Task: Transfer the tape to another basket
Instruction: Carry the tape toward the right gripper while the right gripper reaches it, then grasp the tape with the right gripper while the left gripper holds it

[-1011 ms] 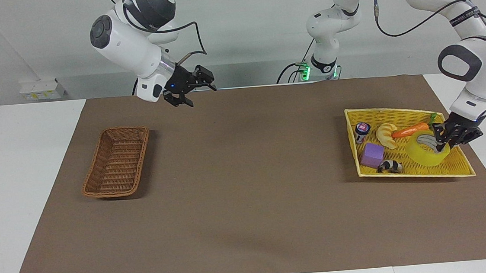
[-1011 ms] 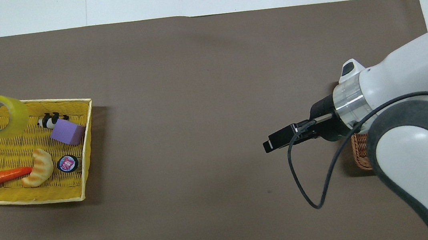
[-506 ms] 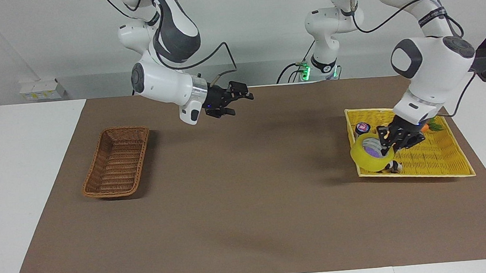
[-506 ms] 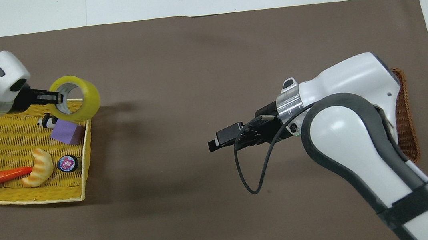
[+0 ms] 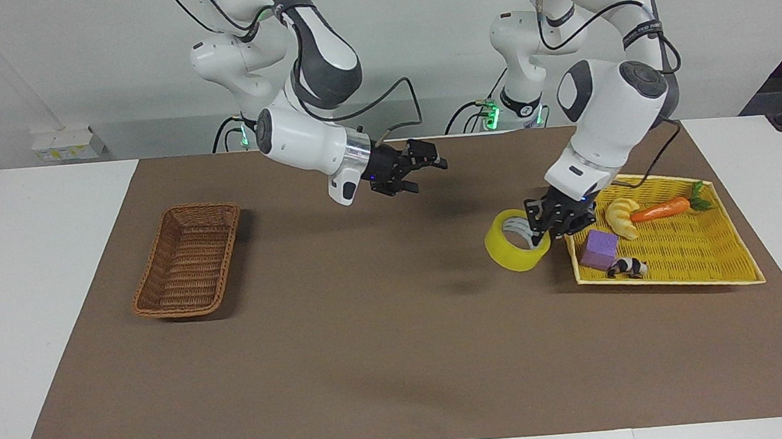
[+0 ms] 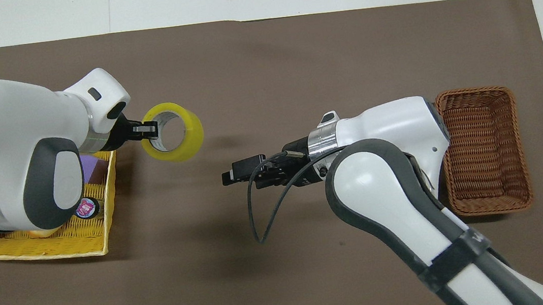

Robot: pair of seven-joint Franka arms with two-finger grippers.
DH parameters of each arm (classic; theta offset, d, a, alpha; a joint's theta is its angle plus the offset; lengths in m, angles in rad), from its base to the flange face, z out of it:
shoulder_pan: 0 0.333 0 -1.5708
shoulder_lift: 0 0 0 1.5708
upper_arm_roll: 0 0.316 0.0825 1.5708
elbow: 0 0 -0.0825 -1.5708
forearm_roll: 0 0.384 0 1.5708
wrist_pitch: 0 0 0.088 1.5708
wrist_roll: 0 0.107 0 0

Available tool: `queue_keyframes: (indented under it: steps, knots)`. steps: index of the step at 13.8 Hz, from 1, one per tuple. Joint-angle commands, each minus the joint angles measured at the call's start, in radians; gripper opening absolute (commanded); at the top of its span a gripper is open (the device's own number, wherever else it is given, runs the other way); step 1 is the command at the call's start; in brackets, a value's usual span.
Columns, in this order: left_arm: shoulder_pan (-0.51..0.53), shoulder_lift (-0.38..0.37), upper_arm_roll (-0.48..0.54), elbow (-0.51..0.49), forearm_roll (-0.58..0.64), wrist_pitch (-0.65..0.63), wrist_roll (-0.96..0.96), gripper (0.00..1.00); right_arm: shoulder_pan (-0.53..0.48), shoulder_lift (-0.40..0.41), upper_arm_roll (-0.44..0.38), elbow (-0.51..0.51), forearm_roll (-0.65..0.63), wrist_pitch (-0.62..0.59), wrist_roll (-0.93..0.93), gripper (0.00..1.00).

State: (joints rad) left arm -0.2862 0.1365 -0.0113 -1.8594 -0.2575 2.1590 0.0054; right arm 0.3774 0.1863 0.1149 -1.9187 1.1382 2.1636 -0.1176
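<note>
— Holding the tape (image 5: 517,240) in my left gripper (image 5: 546,225) right now; the fingers are pinched tight on the wall of the roll, one inside the ring and one outside. The roll hangs in the air over the brown mat (image 5: 386,331), just beside the rim of the yellow tray (image 5: 675,282).

— And your right gripper (image 5: 427,161)?

— It's up over the middle of the mat, pointing toward the tape, fingers spread wide with nothing in them. The two grippers are well apart.

— Where's the basket (image 5: 188,260)?

— Toward the right arm's end of the table, sitting on the mat with nothing in it. The tray at the left arm's end holds a purple block (image 5: 599,248), a croissant (image 5: 622,216), a carrot (image 5: 662,208) and a small black-and-white animal (image 5: 627,268).
</note>
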Motion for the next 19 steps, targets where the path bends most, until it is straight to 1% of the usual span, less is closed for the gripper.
queue_keyframes:
  steps: [1,3,4,5,7,9,14,15,16,17,18,19]
  knots:
    - [-0.045,-0.077,0.021,-0.080,-0.060,0.002,-0.007,0.00,-0.005,0.070,0.000,0.052,0.052,0.021,-0.062,1.00]
    - [-0.062,-0.087,0.019,-0.099,-0.074,0.002,-0.010,0.00,-0.003,0.097,0.000,0.061,0.066,0.077,-0.071,1.00]
    - [-0.077,-0.103,0.021,-0.121,-0.077,0.004,-0.021,0.00,0.001,0.110,0.000,0.072,0.075,0.082,-0.071,1.00]
    - [-0.094,-0.115,0.021,-0.136,-0.081,0.004,-0.034,0.00,0.024,0.116,0.000,0.076,0.104,0.108,-0.068,1.00]
    - [-0.120,-0.135,0.021,-0.164,-0.085,0.005,-0.044,0.00,0.063,0.119,0.000,0.076,0.175,0.198,-0.062,1.00]
    - [-0.140,-0.144,0.021,-0.179,-0.085,0.016,-0.068,0.00,0.071,0.119,-0.001,0.070,0.169,0.206,-0.060,1.00]
    - [-0.145,-0.143,0.022,-0.178,-0.085,0.027,-0.076,0.00,0.069,0.116,-0.003,0.052,0.157,0.205,-0.063,1.00]
    - [-0.143,-0.143,0.022,-0.178,-0.085,0.027,-0.076,0.00,0.069,0.116,-0.003,0.052,0.153,0.208,-0.057,0.90]
    - [-0.143,-0.141,0.022,-0.178,-0.085,0.027,-0.076,0.00,0.072,0.111,-0.003,0.044,0.153,0.217,-0.056,0.43]
    - [-0.142,-0.141,0.022,-0.176,-0.085,0.027,-0.076,0.00,0.080,0.108,-0.001,0.032,0.153,0.254,-0.056,0.09]
    - [-0.139,-0.138,0.022,-0.172,-0.085,0.032,-0.076,0.00,0.083,0.108,-0.001,0.030,0.153,0.266,-0.054,0.00]
    - [-0.136,-0.136,0.022,-0.170,-0.085,0.042,-0.076,0.00,0.083,0.108,-0.001,0.030,0.153,0.266,-0.041,0.00]
